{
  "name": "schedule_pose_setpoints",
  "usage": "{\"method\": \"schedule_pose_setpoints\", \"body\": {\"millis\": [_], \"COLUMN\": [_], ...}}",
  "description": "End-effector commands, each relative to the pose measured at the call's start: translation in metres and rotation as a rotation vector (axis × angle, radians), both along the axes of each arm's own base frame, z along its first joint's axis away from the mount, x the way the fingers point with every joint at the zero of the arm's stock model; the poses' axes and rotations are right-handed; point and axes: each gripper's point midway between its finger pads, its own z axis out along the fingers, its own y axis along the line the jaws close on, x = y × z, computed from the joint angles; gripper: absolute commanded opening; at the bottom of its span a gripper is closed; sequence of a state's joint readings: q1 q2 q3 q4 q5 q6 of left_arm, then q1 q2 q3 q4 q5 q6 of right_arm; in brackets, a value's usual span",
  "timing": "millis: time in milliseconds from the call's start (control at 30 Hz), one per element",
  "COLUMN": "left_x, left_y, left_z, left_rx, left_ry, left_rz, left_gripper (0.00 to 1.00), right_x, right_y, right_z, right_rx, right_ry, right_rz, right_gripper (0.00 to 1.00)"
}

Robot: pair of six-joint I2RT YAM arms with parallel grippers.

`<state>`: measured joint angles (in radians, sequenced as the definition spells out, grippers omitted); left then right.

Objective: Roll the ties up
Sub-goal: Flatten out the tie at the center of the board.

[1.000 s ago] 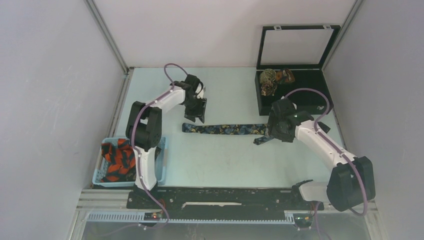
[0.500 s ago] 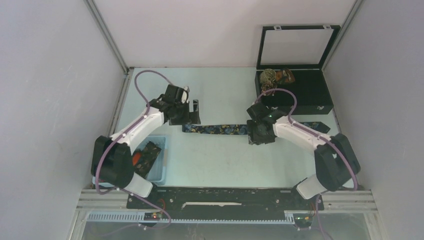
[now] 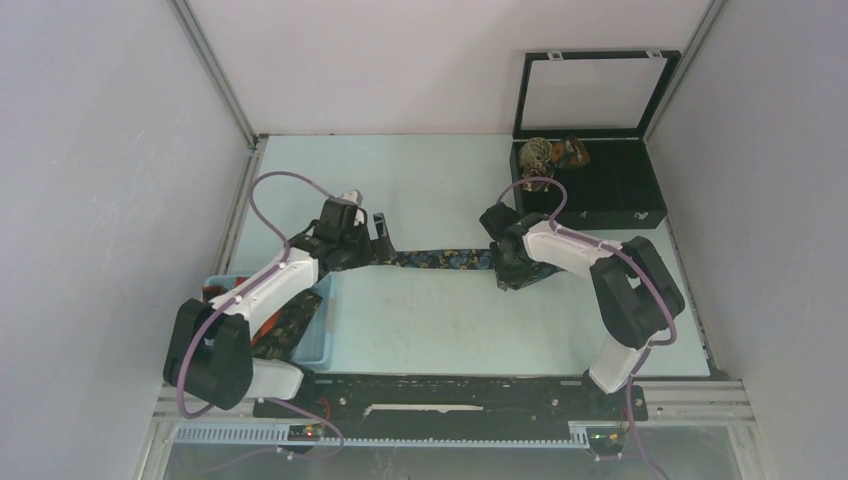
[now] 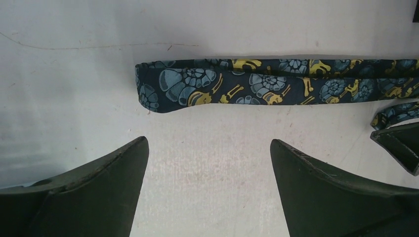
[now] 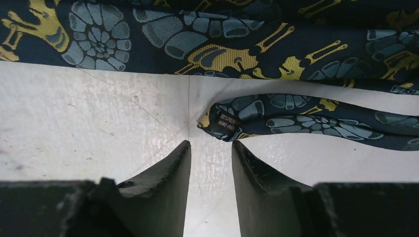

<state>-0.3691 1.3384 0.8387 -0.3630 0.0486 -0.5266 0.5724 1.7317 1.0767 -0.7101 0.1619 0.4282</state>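
Tie (image 4: pixel 257 86) lies limp, prob. slippery; L gripper (image 4: pixel 207 168) spread wide, R gripper (image 5: pixel 211 158) narrowly apart, empty; best grab: end (image 4: pixel 148 88).

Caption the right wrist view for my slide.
Right gripper, jaws narrowly apart and empty, just short of the labelled end of the navy tie on the table.

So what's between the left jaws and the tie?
Just bare table; the left wrist view shows it, with the tie lying beyond the open jaws.
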Motion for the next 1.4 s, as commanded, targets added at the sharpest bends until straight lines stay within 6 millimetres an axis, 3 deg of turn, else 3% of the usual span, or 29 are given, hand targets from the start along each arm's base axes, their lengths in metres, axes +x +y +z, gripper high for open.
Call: {"method": "schedule_pose_setpoints", "body": {"millis": [0,267,333,600,633,800,1000,1167,1367], "left_x": [0.007,0.004,0.004,0.005,0.005,0.006,0.006,0.006,0.006], "left_y": [0.001,0.0,0.0,-0.003,-0.003,-0.005,-0.007,-0.007,-0.008], "left_z": [0.009,0.012,0.01,0.008,0.007,0.005,0.003,0.002,0.0], "left_rx": [-0.011,-0.041,-0.039,-0.041,-0.041,-0.042,-0.043,-0.042,-0.044], "left_ry": [-0.104,-0.174,-0.168,-0.159,-0.155,-0.146,-0.137,-0.132,-0.126], "left_rz": [0.023,0.021,0.02,0.008,0.007,-0.004,-0.012,-0.014,-0.021], "left_gripper": [1.0,0.99,0.97,0.94,0.93,0.92,0.91,0.89,0.88], "right_x": [0.018,0.024,0.022,0.018,0.018,0.024,0.036,0.047,0.059], "right_y": [0.005,0.001,-0.002,-0.012,-0.012,-0.019,-0.037,-0.067,-0.113], "right_z": [0.003,-0.017,-0.024,-0.035,-0.032,-0.014,0.024,0.058,0.074], "right_rx": [0.003,0.014,0.001,-0.029,-0.025,-0.024,-0.005,-0.028,-0.001], "right_ry": [-0.034,0.016,0.039,0.079,0.077,0.042,-0.042,-0.111,-0.154], "right_rz": [0.001,-0.024,-0.028,-0.051,-0.057,-0.076,-0.119,-0.182,-0.318], "right_gripper": [0.41,0.44,0.4,0.04,0.0,0.0,0.0,0.0,0.0]}}
